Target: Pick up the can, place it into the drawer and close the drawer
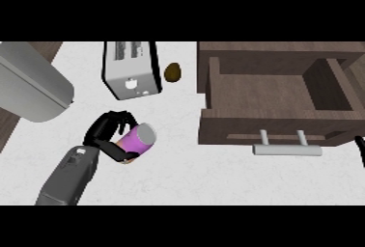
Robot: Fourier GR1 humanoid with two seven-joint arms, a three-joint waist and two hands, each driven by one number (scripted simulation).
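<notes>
The white counter (214,178) lay under everything; the left hand (107,132) sat low on its left half, at the end of a grey forearm (68,178) that came up from the lower edge. Well to the right of that hand, and a little farther up, stood the dark wooden drawer (274,94), pulled open, its inside showing bare board; its front panel faced the near side, and a pale bar handle (287,150) stuck out from that panel on two posts. Up and to the left of the hand a large grey rounded appliance (32,82) filled the corner; straight above the hand stood a toaster (130,70), white-sided with slots on top. The can (137,139), purple with a grey lid, was clasped in the left hand itself, tilted with its lid toward the upper right; the black fingers curled over its upper side and the thumb under it. Beyond the toaster, up and right of the hand, lay a small brown oval thing (172,72). Only a thin black sliver of the right hand (360,147) showed at the right edge, just past the handle; whether it was spread or clenched I could not tell.
</notes>
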